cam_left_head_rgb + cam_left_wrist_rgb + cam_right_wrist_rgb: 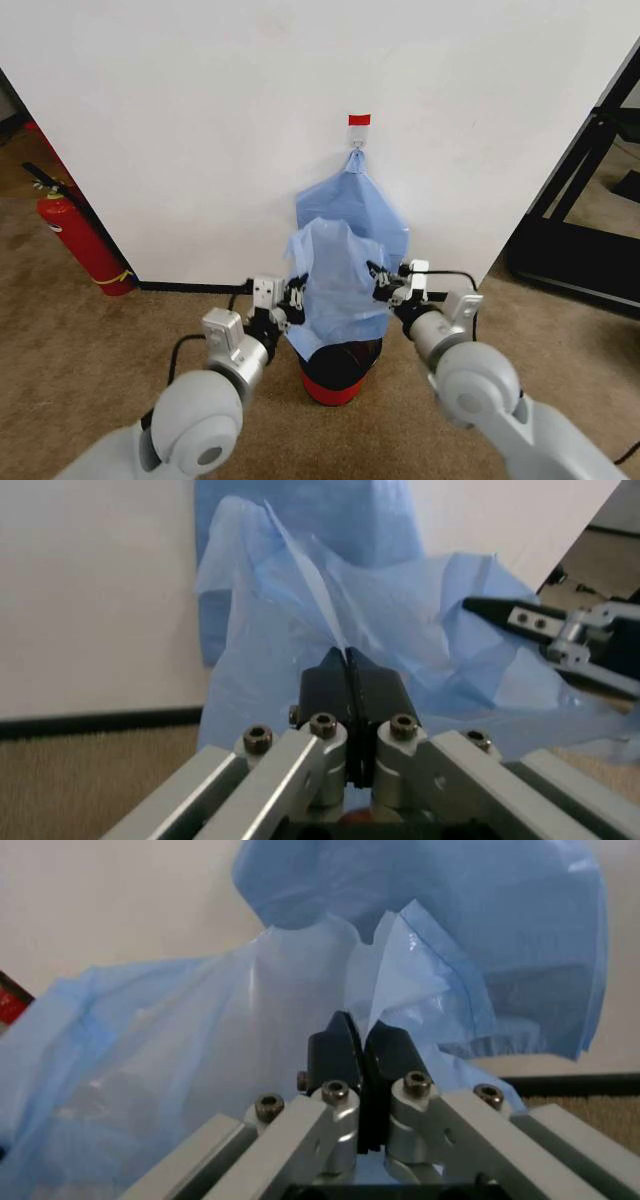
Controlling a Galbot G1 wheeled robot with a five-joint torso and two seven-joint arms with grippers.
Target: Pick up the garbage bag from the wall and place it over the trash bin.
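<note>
The light-blue garbage bag point(338, 285) is stretched between both grippers just above the trash bin point(336, 372), a red bin with a black inside on the carpet by the wall point(200, 120). My left gripper point(296, 296) is shut on the bag's left edge; in the left wrist view its fingertips point(346, 662) pinch the thin film of the garbage bag point(420, 630). My right gripper point(379, 278) is shut on the right edge, seen close in the right wrist view point(359, 1029) against the garbage bag point(200, 1035). The bag hides the back of the bin's rim.
A bundle of like blue bags point(362, 205) hangs from a red-and-white hook tag point(359, 121) behind the held bag. A red fire extinguisher point(82, 243) stands at the left by the black baseboard point(190, 287). A black frame point(585, 190) is at the right.
</note>
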